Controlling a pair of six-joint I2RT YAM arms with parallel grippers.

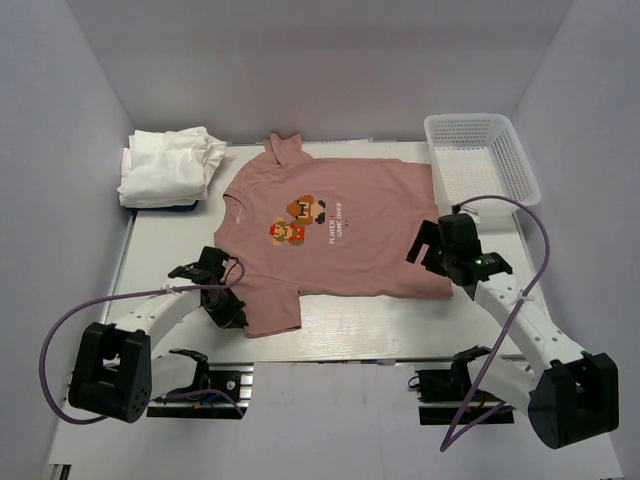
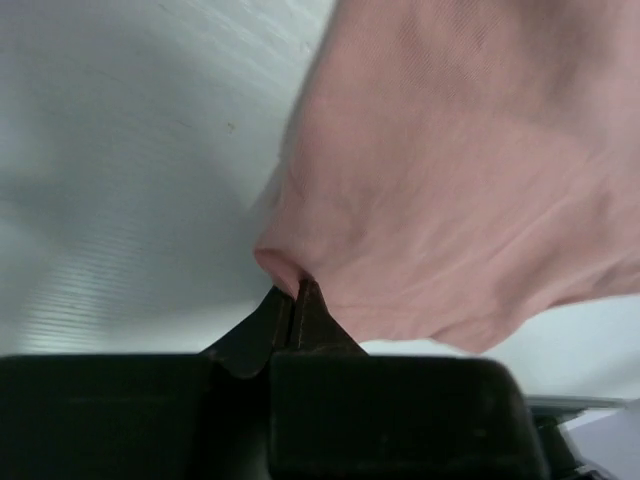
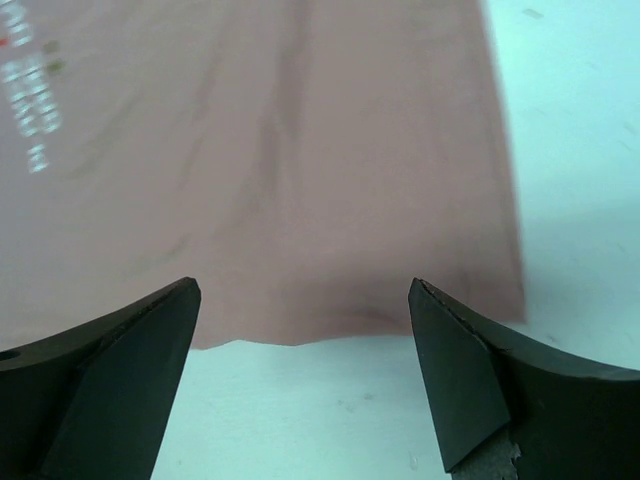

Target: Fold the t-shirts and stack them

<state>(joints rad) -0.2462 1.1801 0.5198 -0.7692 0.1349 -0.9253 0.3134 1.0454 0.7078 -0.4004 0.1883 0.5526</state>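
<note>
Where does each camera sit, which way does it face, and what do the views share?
Top external: above and behind the arms, looking down on the white table, dusty-pink short-sleeved t-shirt, white folded t-shirts and white plastic mesh basket; both arms show.
Left wrist: on the left wrist, facing along its black fingers, pinched on the shirt's edge.
Right wrist: on the right wrist, facing down between its open fingers at the shirt's hem.
Shared: all three see that shirt.
</note>
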